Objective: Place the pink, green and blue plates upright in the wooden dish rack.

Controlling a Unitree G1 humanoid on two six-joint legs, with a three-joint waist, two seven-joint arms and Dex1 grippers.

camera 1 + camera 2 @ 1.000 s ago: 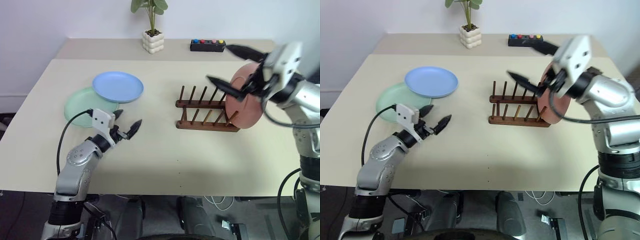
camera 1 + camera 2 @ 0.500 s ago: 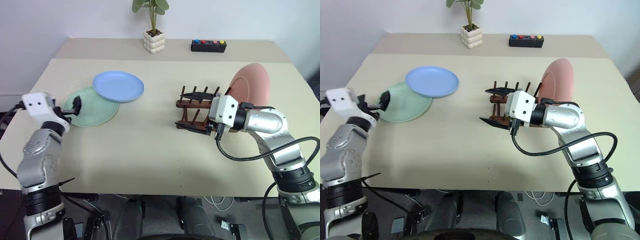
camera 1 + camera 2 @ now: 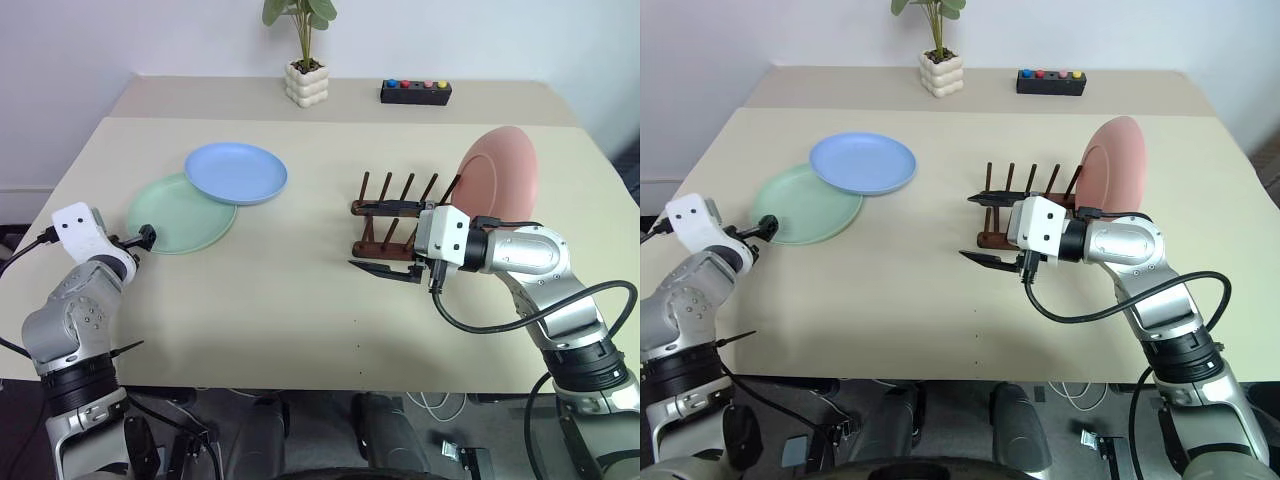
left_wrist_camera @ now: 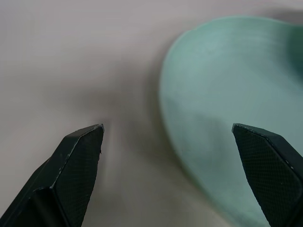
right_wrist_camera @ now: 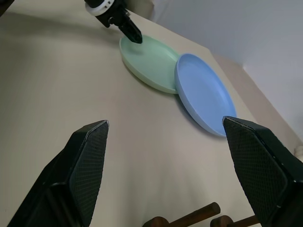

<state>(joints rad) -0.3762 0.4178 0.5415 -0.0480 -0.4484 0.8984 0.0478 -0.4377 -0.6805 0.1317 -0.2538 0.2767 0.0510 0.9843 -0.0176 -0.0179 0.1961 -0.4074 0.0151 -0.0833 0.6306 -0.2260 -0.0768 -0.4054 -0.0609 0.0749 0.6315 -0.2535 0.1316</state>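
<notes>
The pink plate [image 3: 503, 176] stands upright at the right end of the wooden dish rack [image 3: 387, 187]. On the table's left the green plate [image 3: 178, 214] lies flat, and the blue plate [image 3: 237, 172] rests partly on its far edge. My left gripper [image 3: 143, 238] is open at the green plate's near left rim, and that rim [image 4: 189, 123] shows between its fingers. My right gripper [image 3: 358, 236] is open and empty, pointing left across the front of the rack. Both plates [image 5: 201, 92] lie ahead of it.
A potted plant [image 3: 306, 80] and a black box with coloured buttons [image 3: 415, 92] stand at the back of the table. The table's left edge runs close behind my left gripper.
My left gripper swung from the table's middle out to the green plate's left rim. My right gripper drew away from the pink plate, which now stands in the rack, and sank before the rack.
</notes>
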